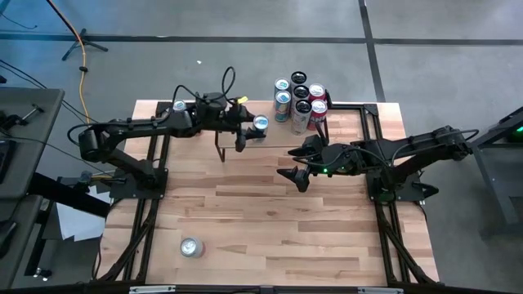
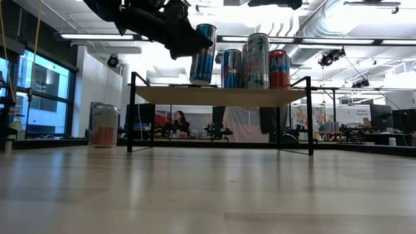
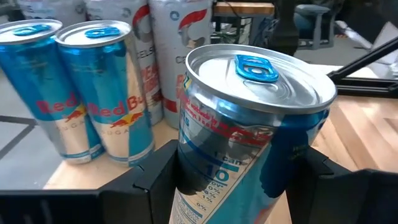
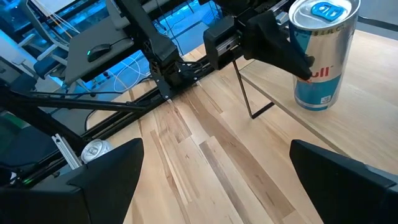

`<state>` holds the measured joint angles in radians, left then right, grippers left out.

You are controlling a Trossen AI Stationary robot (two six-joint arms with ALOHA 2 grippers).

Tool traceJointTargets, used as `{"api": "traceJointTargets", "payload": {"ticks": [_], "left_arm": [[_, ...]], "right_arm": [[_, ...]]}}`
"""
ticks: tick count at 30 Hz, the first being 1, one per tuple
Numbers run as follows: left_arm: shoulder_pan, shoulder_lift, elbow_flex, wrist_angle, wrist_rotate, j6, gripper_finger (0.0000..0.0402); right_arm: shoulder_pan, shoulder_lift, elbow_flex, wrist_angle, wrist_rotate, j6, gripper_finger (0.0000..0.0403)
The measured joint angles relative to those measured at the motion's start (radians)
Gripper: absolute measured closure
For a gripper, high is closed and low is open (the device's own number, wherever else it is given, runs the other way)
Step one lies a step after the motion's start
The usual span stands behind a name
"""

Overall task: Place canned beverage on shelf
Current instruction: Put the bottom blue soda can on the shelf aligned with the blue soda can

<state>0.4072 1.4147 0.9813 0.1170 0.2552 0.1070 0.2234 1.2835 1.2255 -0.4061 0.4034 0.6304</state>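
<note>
We are seeing the blue can (image 1: 261, 123) held tilted at the shelf (image 1: 245, 140), top up, our left gripper (image 1: 252, 124) reaching level, fingers flanking it; our right gripper (image 1: 296, 166) is hanging wide open.

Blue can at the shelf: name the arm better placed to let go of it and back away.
Left. Its gripper has its fingers on either side of the blue can, held tilted at the shelf. The right gripper hangs open, apart from it.
</note>
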Motion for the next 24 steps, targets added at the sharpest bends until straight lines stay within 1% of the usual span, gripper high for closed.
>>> {"api": "traceJointTargets", "payload": {"ticks": [5,12,19,21,24], "left_arm": [[0.0,0.0,0.0,0.0,-0.007,-0.001,0.0215],[0.0,0.0,0.0,0.0,-0.007,-0.087,0.0215],[0.0,0.002,0.0,0.001,-0.012,-0.033,0.0215],[-0.001,0.019,0.0,0.008,-0.036,-0.019,0.0215],[0.0,0.045,0.001,0.015,-0.043,-0.024,0.0215]], "right_arm": [[0.0,0.0,0.0,0.0,0.0,-0.001,0.0012],[0.0,0.0,0.0,0.0,0.0,-0.001,0.0012],[0.0,0.0,0.0,-0.001,0.001,-0.001,0.0012],[0.0,0.0,0.0,-0.001,0.004,-0.001,0.0012],[0.0,0.0,0.0,-0.001,0.004,-0.001,0.0012]]}}
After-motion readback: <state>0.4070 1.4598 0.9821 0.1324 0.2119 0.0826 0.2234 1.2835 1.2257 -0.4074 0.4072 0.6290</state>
